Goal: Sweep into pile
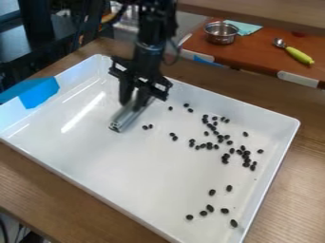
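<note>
Hand (135, 103) hangs down — gripping metal bar (124, 118).

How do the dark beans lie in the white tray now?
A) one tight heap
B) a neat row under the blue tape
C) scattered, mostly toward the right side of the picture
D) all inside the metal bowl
C: the dark beans form a loose, gappy cluster toward the right of the white tray, with a separate group nearer the camera and a couple of strays by the metal tool.
</note>
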`<state>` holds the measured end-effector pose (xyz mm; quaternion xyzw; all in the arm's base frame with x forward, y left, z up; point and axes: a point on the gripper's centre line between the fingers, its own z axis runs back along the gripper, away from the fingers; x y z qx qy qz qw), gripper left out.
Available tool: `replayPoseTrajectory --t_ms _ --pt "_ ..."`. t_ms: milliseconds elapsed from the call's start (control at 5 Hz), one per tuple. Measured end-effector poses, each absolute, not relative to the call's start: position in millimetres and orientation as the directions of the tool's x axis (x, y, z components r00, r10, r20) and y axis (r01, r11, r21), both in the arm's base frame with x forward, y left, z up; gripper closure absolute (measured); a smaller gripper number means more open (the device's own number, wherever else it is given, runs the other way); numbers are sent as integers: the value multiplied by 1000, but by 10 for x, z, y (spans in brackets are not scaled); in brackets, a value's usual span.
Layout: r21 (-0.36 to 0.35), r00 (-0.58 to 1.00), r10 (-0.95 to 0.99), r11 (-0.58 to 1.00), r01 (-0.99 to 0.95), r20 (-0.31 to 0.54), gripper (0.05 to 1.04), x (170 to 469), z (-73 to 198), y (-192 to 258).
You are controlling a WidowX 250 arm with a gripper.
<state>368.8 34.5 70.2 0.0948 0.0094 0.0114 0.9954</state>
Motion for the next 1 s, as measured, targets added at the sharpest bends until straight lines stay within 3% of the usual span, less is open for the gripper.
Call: replayPoseTrajectory --t_ms 200,1000 --pt "177 998 -59 982 62 -24 764 3614 683 -30" --pt "119 994 -109 987 110 -16 764 3574 676 -724"
